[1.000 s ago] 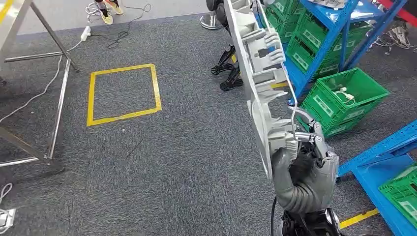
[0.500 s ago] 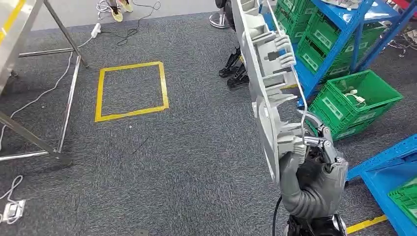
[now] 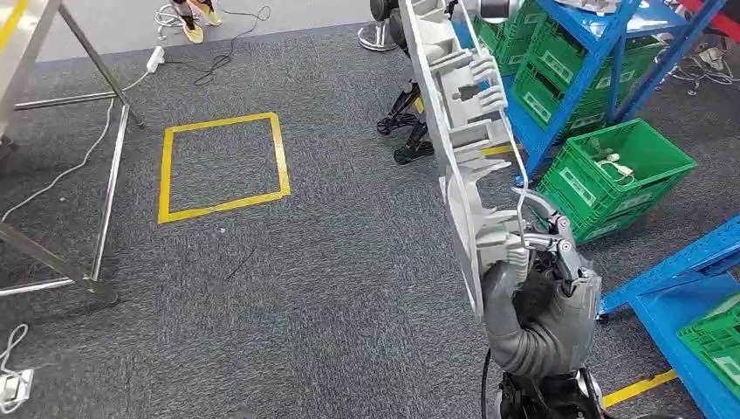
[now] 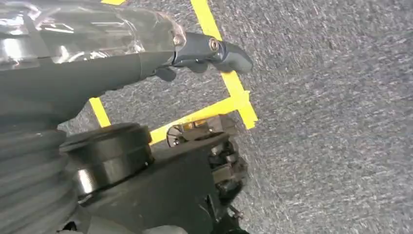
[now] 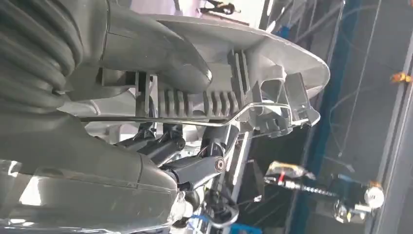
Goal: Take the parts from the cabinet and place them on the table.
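**Right hand carrying part, upright**

Right hand (image 3: 543, 292) grips the grey part (image 3: 461, 131) by its near end; part stands on edge over the carpet (image 3: 332, 244). Left hand (image 4: 146, 63): can't tell its state. Green crate (image 3: 620, 175) on the floor at right holds a few small white pieces; more crates on the blue rack (image 3: 602, 52).

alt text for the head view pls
The robot's right hand holds a long grey plastic part upright over grey carpet. Green crates on blue shelves stand to the right; a yellow tape square marks the floor left.
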You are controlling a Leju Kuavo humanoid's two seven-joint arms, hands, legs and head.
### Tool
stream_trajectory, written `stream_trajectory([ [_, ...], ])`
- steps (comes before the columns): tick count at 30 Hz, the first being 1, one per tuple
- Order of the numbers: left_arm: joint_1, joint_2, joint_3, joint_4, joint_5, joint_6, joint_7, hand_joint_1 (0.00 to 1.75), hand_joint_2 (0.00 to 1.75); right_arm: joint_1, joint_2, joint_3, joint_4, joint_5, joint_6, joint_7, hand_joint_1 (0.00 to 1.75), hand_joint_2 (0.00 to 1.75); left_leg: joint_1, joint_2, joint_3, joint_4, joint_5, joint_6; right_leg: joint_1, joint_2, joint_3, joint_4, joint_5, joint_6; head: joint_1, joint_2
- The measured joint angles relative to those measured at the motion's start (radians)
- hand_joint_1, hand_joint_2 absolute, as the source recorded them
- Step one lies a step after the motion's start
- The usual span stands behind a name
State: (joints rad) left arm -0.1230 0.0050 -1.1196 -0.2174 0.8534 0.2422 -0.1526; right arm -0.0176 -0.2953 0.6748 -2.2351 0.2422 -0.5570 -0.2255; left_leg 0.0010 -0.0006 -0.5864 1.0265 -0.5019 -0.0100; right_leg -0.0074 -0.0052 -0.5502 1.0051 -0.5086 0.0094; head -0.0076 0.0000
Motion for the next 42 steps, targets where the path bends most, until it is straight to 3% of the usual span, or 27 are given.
stream_trajectory([
  [2,-0.001,0.0,0.0,0.0,0.0,0.0,0.0,0.0,1.75,0.001,0.0,0.0,0.0,0.0,0.0,0.0,1.75,1.75,0.007,0.001,0.002,-0.011,0.009,0.014,-0.003,0.001,-0.004,0.01,-0.014,0.012,0.0,0.0],
  [3,-0.001,0.0,0.0,0.0,0.0,0.0,0.0,0.0,1.75,0.0,0.0,0.0,0.0,0.0,0.0,0.0,1.75,1.75,0.007,0.001,0.002,-0.011,0.008,0.018,-0.002,0.001,-0.018,0.046,-0.042,0.015,0.006,0.0],
  [6,0.0,0.001,0.0,0.0,0.0,0.0,0.0,0.0,1.75,0.001,0.0,0.0,0.0,0.0,0.0,0.0,1.75,1.75,0.004,0.004,0.002,-0.01,0.006,0.024,-0.002,0.002,-0.118,0.273,-0.15,0.021,0.023,0.0],
  [7,0.0,0.001,0.0,0.0,0.0,0.0,0.0,0.0,1.75,0.001,0.0,0.0,0.0,0.0,0.0,0.0,1.75,1.75,0.003,0.005,0.002,-0.01,0.006,0.024,-0.002,0.002,-0.138,0.315,-0.156,0.021,0.027,0.0],
  [8,0.0,0.001,0.0,0.0,0.0,0.0,0.0,0.0,1.75,0.002,0.0,0.0,0.0,0.0,0.0,0.0,1.75,1.75,0.002,0.004,0.003,-0.01,0.006,0.024,-0.002,0.002,-0.136,0.307,-0.136,0.019,0.029,0.0],
  [9,0.0,0.001,0.0,0.0,0.0,0.0,0.0,0.0,1.75,0.001,0.0,0.0,0.0,0.0,0.0,0.0,1.75,1.75,0.001,0.003,0.004,-0.01,0.006,0.024,-0.002,0.002,-0.114,0.253,-0.095,0.015,0.033,0.0],
  [11,-0.001,0.0,0.0,0.0,0.0,0.0,0.0,0.0,1.75,0.001,0.0,0.0,0.0,0.0,0.0,0.0,1.75,1.75,0.0,0.001,0.01,-0.01,0.005,0.022,-0.001,0.003,-0.035,0.077,-0.001,0.004,0.043,0.0],
  [13,-0.001,-0.001,0.0,0.0,0.001,0.0,0.0,0.0,1.75,-0.001,0.0,0.0,0.0,0.0,0.001,0.0,1.75,1.75,-0.006,-0.002,-0.002,-0.008,0.004,0.016,0.004,0.005,0.0,0.001,0.0,-0.005,0.044,0.0],
  [16,-0.001,-0.003,0.001,0.0,0.045,0.002,-0.008,0.0,1.75,-0.058,-0.002,0.001,0.001,-0.014,0.033,0.033,1.75,1.75,-0.002,-0.001,-0.001,-0.012,0.01,0.0,0.009,0.004,-0.008,0.003,0.004,-0.013,0.044,0.0],
  [18,-0.004,-0.004,0.001,0.0,0.056,0.004,-0.004,0.0,1.75,-0.117,-0.003,0.0,0.001,-0.028,0.049,0.063,1.75,1.75,-0.002,-0.001,-0.011,0.012,-0.014,-0.01,0.0,-0.008,-0.002,-0.012,0.014,-0.026,0.038,0.0],
  [21,-0.002,-0.005,0.001,0.0,0.061,0.004,0.0,0.0,1.75,-0.15,-0.002,0.001,0.004,-0.033,0.055,0.07,1.75,1.75,0.002,-0.001,-0.118,0.232,-0.123,-0.022,0.002,-0.035,-0.002,-0.011,0.012,-0.033,0.016,0.0],
  [22,0.0,-0.005,0.001,0.0,0.063,0.004,0.0,0.0,1.75,-0.162,-0.002,0.001,0.006,-0.033,0.057,0.071,1.75,1.75,0.002,-0.001,-0.144,0.28,-0.134,-0.025,0.002,-0.043,-0.002,-0.011,0.011,-0.033,0.013,0.0],
  [24,0.002,-0.005,0.001,0.0,0.063,0.004,0.002,0.0,1.75,-0.174,-0.002,0.001,0.011,-0.033,0.057,0.071,1.75,1.75,0.003,0.004,-0.13,0.245,-0.088,-0.025,0.002,-0.06,0.0,-0.01,0.008,-0.031,0.004,0.0],
  [25,0.002,-0.005,0.001,0.0,0.063,0.004,0.002,0.0,1.75,-0.176,-0.002,0.002,0.012,-0.033,0.057,0.071,1.75,1.75,0.004,0.014,-0.092,0.172,-0.043,-0.023,0.002,-0.069,0.003,-0.009,0.005,-0.029,-0.001,0.0],
  [26,0.002,-0.005,0.001,0.0,0.063,0.004,0.002,0.0,1.75,-0.177,-0.002,0.002,0.012,-0.033,0.057,0.071,1.75,1.75,0.004,0.039,-0.044,0.082,0.001,-0.02,0.002,-0.078,0.007,-0.007,0.001,-0.025,-0.004,0.0],
  [27,0.001,-0.005,0.001,0.0,0.064,0.004,0.002,0.0,1.75,-0.178,-0.002,0.002,0.012,-0.033,0.057,0.071,1.75,1.75,-0.002,0.102,-0.012,0.015,0.014,-0.015,0.005,-0.085,0.01,-0.006,-0.003,-0.02,-0.005,0.0],
  [28,-0.001,-0.005,0.001,0.0,0.064,0.004,0.003,0.0,1.75,-0.178,-0.002,0.002,0.012,-0.033,0.057,0.07,1.75,1.75,-0.018,0.134,-0.004,-0.007,0.007,-0.008,0.013,-0.09,0.009,0.003,-0.009,-0.012,-0.011,0.0],
  [31,-0.002,-0.006,0.002,0.0,0.064,0.003,0.003,0.0,1.75,-0.181,-0.002,0.002,0.014,-0.032,0.056,0.071,1.75,1.75,-0.016,0.083,-0.014,-0.002,0.009,0.01,0.014,-0.136,0.018,-0.002,-0.013,-0.004,-0.003,0.0],
  [32,-0.002,-0.006,0.002,0.0,0.064,0.003,0.003,0.0,1.75,-0.182,-0.003,0.002,0.014,-0.032,0.056,0.071,1.75,1.75,-0.01,0.064,-0.012,-0.006,0.015,0.018,0.012,-0.139,0.018,0.0,-0.022,0.005,-0.003,0.0],
  [33,-0.002,-0.006,0.002,0.0,0.064,0.003,0.003,0.0,1.75,-0.183,-0.003,0.002,0.014,-0.032,0.056,0.071,1.75,1.75,-0.007,0.046,-0.014,-0.007,0.017,0.023,0.005,-0.069,0.015,0.019,-0.043,0.013,0.001,0.0],
  [34,-0.004,-0.007,0.002,0.0,0.065,0.003,0.003,0.0,1.75,-0.183,-0.003,0.002,0.014,-0.032,0.056,0.071,1.75,1.75,-0.005,0.03,-0.013,-0.007,0.019,0.026,0.001,-0.026,-0.004,0.068,-0.076,0.015,0.005,0.0],
  [36,-0.006,-0.011,0.002,0.0,0.064,0.003,0.003,0.0,1.75,-0.183,-0.006,0.002,0.014,-0.032,0.056,0.071,1.75,1.75,-0.005,-0.006,-0.013,-0.006,0.021,0.032,0.0,-0.002,-0.073,0.227,-0.149,0.018,0.018,0.0],
  [37,-0.005,-0.011,0.002,0.0,0.064,0.003,0.003,0.0,1.75,-0.182,-0.008,0.003,0.015,-0.032,0.056,0.071,1.75,1.75,-0.007,-0.025,-0.013,-0.006,0.021,0.033,0.0,0.0,-0.107,0.291,-0.166,0.019,0.023,0.0],
  [38,-0.002,-0.012,0.002,0.0,0.064,0.003,0.003,0.0,1.75,-0.183,-0.008,0.005,0.017,-0.032,0.056,0.071,1.75,1.75,-0.007,-0.043,-0.012,-0.005,0.022,0.033,0.0,0.001,-0.12,0.31,-0.158,0.016,0.025,0.0],
  [39,-0.001,-0.012,0.002,0.0,0.065,0.003,0.003,0.0,1.75,-0.183,-0.008,0.006,0.017,-0.032,0.056,0.071,1.75,1.75,-0.007,-0.06,-0.01,-0.005,0.022,0.033,0.0,0.003,-0.113,0.281,-0.124,0.013,0.029,0.0],
  [41,-0.001,-0.012,0.002,0.0,0.065,0.003,0.003,0.0,1.75,-0.184,-0.009,0.007,0.017,-0.032,0.056,0.071,1.75,1.75,-0.006,-0.088,-0.003,-0.005,0.021,0.032,-0.002,0.02,-0.057,0.136,-0.023,0.007,0.036,0.0],
  [42,-0.001,-0.013,0.002,0.0,0.064,0.003,0.003,0.0,1.75,-0.186,-0.009,0.007,0.017,-0.032,0.056,0.071,1.75,1.75,-0.006,-0.098,-0.002,-0.005,0.02,0.03,-0.003,0.051,-0.029,0.051,0.02,0.003,0.042,0.0],
])
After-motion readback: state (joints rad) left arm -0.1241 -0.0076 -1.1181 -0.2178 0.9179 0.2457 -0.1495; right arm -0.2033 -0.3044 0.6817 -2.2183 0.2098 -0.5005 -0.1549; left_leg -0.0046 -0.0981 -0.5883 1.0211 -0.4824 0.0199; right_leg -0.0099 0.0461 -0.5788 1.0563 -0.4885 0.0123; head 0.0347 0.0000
